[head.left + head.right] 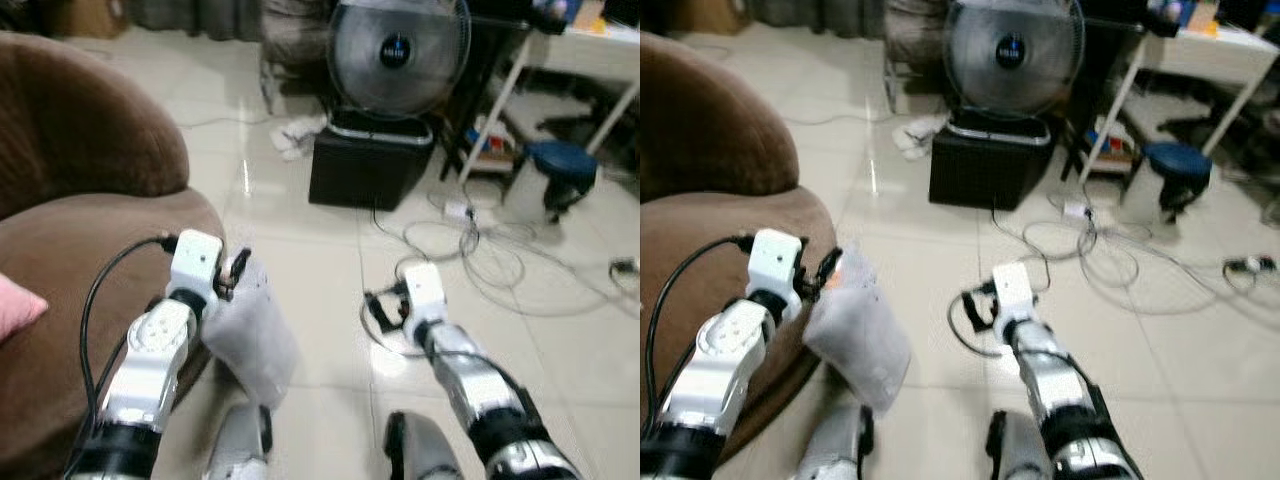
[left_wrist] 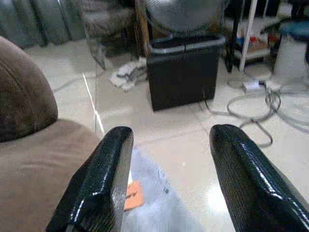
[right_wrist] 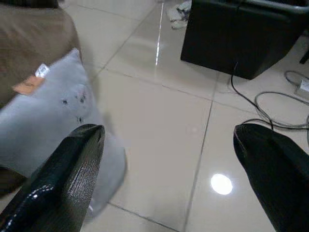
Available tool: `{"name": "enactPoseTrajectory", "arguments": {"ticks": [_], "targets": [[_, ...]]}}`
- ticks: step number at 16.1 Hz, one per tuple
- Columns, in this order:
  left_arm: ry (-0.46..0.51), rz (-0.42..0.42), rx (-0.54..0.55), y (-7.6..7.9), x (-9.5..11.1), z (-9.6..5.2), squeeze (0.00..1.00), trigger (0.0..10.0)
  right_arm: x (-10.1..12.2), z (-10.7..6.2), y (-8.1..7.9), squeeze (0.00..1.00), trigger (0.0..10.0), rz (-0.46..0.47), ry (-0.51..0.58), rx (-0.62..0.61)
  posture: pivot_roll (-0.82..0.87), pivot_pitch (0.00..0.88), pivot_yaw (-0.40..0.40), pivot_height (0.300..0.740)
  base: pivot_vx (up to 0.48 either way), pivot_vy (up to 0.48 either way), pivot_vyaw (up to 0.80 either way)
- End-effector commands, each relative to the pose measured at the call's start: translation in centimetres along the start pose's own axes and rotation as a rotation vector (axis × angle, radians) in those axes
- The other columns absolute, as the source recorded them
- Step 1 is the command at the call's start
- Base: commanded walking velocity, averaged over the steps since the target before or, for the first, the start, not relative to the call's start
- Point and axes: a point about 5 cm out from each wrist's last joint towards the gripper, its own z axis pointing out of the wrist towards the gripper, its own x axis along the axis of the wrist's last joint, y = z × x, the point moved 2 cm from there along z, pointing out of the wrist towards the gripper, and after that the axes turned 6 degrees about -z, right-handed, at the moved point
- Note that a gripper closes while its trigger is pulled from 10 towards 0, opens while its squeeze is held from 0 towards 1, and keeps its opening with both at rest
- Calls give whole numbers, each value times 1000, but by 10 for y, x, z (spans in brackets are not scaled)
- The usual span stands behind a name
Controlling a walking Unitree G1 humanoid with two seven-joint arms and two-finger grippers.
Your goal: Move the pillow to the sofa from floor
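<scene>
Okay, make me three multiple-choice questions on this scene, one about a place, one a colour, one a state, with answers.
1. Where is the pillow?
A. against the sofa's edge
B. on the fan
C. under the white table

2. What colour is the sofa?
A. blue
B. brown
C. white

3. How are the left hand fingers?
A. shut on the pillow
B. shut on nothing
C. open

Answers:
A, it leans by the sofa edge, beside the seat.
B, brown upholstery.
C, the left wrist view shows a wide gap between the fingers.

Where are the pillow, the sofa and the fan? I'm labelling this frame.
pillow (image 1: 252, 335), left eye view, middle of its grey face.
sofa (image 1: 80, 250), left eye view, brown seat cushion.
fan (image 1: 397, 50), left eye view, centre hub of the grille.
</scene>
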Motion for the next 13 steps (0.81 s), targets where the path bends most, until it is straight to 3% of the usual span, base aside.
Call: {"name": "enactPoseTrajectory", "arguments": {"ticks": [1, 3, 7, 13], "targets": [[18, 7, -40, 11, 4, 5, 0, 10000, -3, -4, 12, 0, 10000, -6, -14, -39, 162, 0, -12, 586, 0, 337, 0], [35, 82, -95, 22, 3, 6, 0, 10000, -7, -12, 16, 0, 10000, -9, -19, -59, 114, 0, 15, 586, 0, 0, 0], [33, 67, -101, 29, 1, 11, 0, 10000, -9, -17, 21, 0, 10000, -4, -29, -90, 83, 0, 22, 586, 0, -480, 0], [55, 84, -64, 24, 2, 18, 0, 10000, -2, -19, 30, 0, 10000, -57, -43, -88, 59, 0, 24, 586, 0, 0, 0]]}}
